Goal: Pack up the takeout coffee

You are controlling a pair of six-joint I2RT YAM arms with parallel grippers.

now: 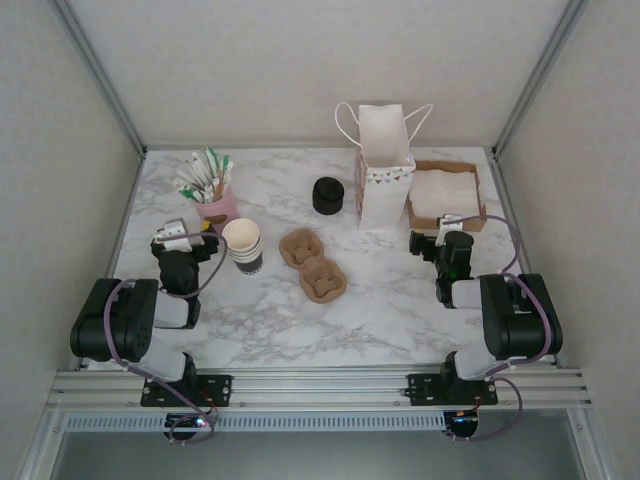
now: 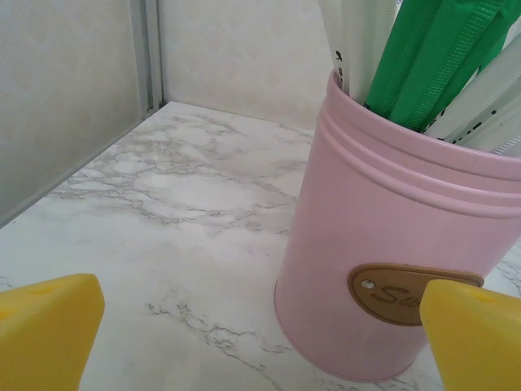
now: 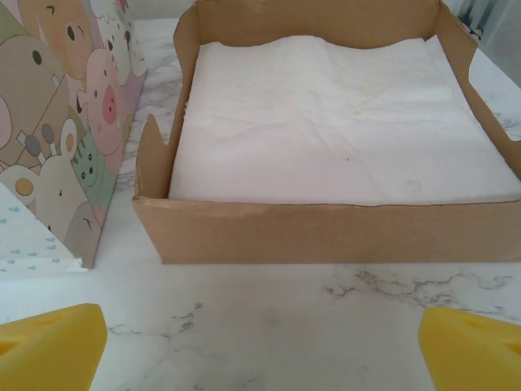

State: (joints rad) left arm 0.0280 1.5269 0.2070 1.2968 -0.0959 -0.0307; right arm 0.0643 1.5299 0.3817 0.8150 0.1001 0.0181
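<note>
Left gripper [image 1: 178, 238] is sitting low over the marble table [image 1: 400, 310] with its two yellow fingertips [image 2: 49, 330] spread wide and nothing between them. Past them I am looking at one pink tin [image 2: 383, 269] crammed with green and white sachets [image 2: 431, 57], too many for me to count. Moving right, I am seeing one stack of lidless cups [image 1: 243, 245], then one brown pulp tray with two cup wells. One squat pile of black lids [image 1: 328, 195] is sitting behind them, then one white paper bag [image 1: 385, 170] standing upright. One cardboard box [image 3: 326, 232] of white napkins [image 3: 342, 122] is sitting just beside the bag. Right gripper [image 1: 447, 230] is facing that box, its fingers equally spread and holding nothing. I see no lidded takeout coffee standing on the table.
</note>
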